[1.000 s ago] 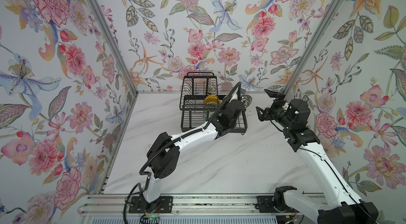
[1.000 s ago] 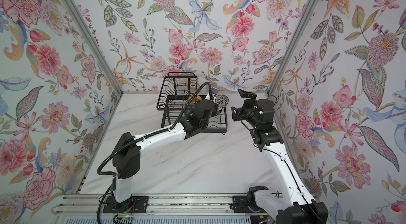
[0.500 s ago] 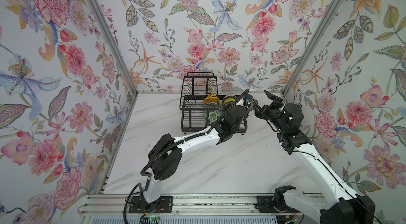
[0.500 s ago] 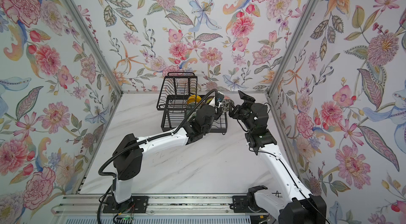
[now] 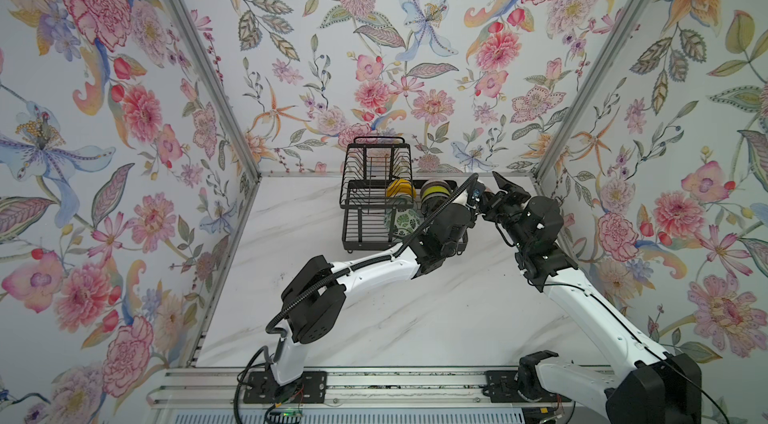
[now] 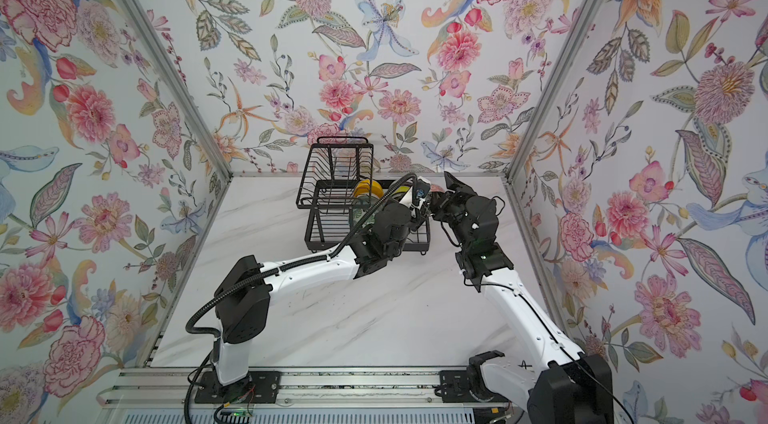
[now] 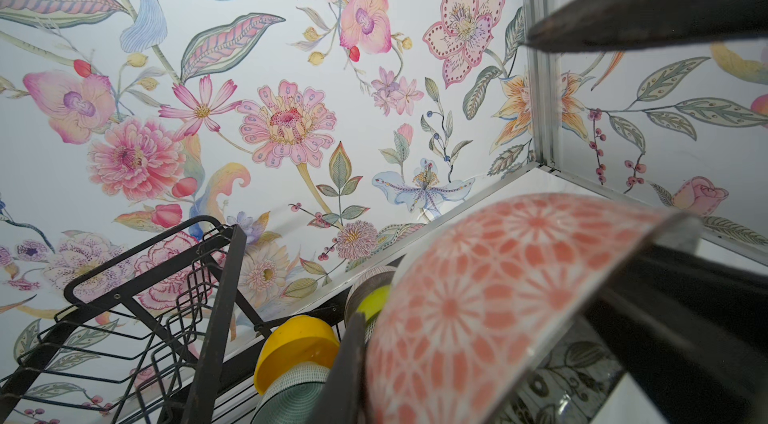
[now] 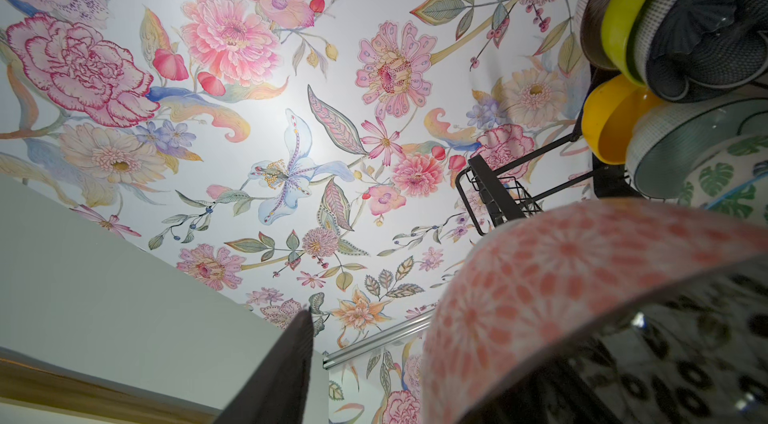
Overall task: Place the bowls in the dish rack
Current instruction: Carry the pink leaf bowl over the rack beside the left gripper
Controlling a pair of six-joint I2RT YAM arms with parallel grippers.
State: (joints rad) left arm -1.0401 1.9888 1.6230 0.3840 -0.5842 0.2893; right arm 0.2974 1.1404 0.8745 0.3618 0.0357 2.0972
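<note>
Floral walls; coral-patterned bowl, interior seemingly black-and-white.

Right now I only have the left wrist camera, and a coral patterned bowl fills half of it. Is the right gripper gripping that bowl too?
Observer: Not yet. In the right wrist view a finger of the right gripper stands clear of the coral bowl, jaws open.
Operator: What follows the pale aqua bowl in its row?
Observer: A white bowl with green leaves, next to it in the dish rack.
Operator: And beside the lime bowl?
Observer: A dark blue bowl, white outside.
</note>
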